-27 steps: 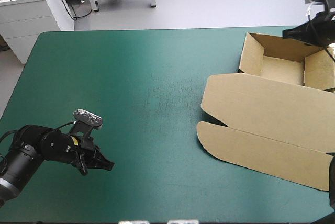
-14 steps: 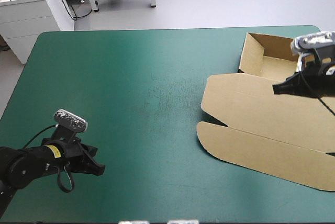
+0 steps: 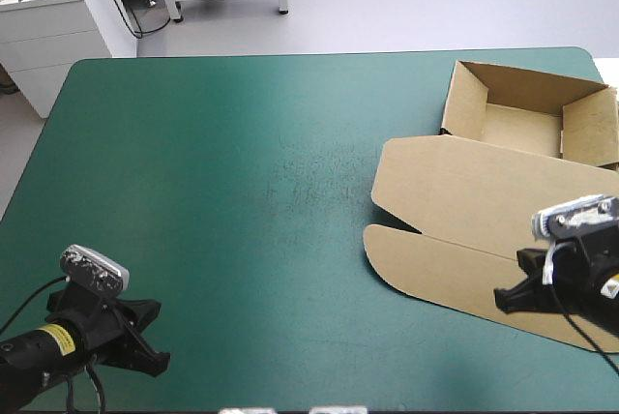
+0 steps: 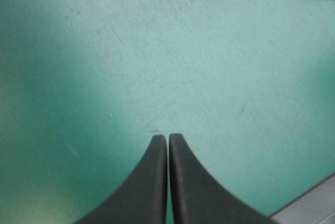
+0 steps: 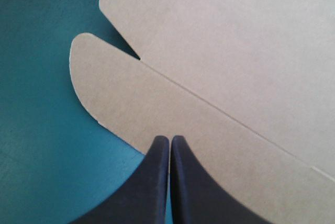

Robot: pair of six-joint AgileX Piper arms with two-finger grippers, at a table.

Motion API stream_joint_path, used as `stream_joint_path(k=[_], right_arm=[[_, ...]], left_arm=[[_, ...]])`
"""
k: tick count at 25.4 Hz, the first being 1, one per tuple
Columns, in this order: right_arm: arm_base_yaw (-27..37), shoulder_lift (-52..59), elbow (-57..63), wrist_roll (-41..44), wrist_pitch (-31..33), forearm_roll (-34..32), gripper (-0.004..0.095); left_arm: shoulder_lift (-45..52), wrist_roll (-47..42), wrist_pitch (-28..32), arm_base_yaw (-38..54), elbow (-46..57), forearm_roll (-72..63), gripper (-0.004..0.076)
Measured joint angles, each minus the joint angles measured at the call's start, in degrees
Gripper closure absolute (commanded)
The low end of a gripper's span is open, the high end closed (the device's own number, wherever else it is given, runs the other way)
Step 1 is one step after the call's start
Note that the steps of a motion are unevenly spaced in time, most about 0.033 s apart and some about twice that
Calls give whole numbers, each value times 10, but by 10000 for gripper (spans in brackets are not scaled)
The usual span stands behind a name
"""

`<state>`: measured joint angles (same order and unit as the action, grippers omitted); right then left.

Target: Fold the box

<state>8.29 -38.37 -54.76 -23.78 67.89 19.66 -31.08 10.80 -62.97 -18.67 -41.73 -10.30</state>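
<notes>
In the high view I have the box (image 3: 464, 201) on the right side of the frame. Its tray (image 3: 522, 129), walls raised, sits at upper right near the table's far edge, and the lid (image 3: 484, 192) lies flat below it, ending in a rounded flap (image 3: 435, 269). The lid's long axis slopes from frame centre down to the lower right, and it opens away from the tray, toward the near edge. My right gripper (image 3: 505, 298) sits at lower right over that flap with its tip pointing left along the board, so I judge it the arm for the next fold. The left gripper (image 3: 155, 356) is at lower left over the bare teal-green cover (image 3: 242, 143), well apart from the board. In the left wrist view, its black fingers meet in one point (image 4: 168, 137), closed on nothing. Plain cover lies ahead, with only a pale sliver far off that may be board. In the right wrist view, the fingers are likewise pressed together and empty (image 5: 170, 139). Their tip is above the flap's near edge, and a crease (image 5: 220, 106) runs slantwise ahead of them. The flap's rounded end (image 5: 86, 56) is off to one side.
</notes>
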Motion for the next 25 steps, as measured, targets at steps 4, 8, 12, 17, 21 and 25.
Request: stream_joint_path(k=[4,8,12,17,21,25], right_arm=[[0,89,89,-15,-8,8,910],[0,160,157,-17,-11,9,912],[0,197,203,-18,-18,10,912],[-9,209,266,-18,-48,19,912],[-56,209,267,-18,-50,21,912],[-64,209,267,-18,-50,21,912]], left_arm=[[37,0,0,0,66,0,732],[66,0,8,0,98,0,732],[75,0,13,0,109,0,732],[75,0,3,1,118,0,732],[75,0,-3,1,125,-1,732],[75,0,-1,1,131,-1,732]])
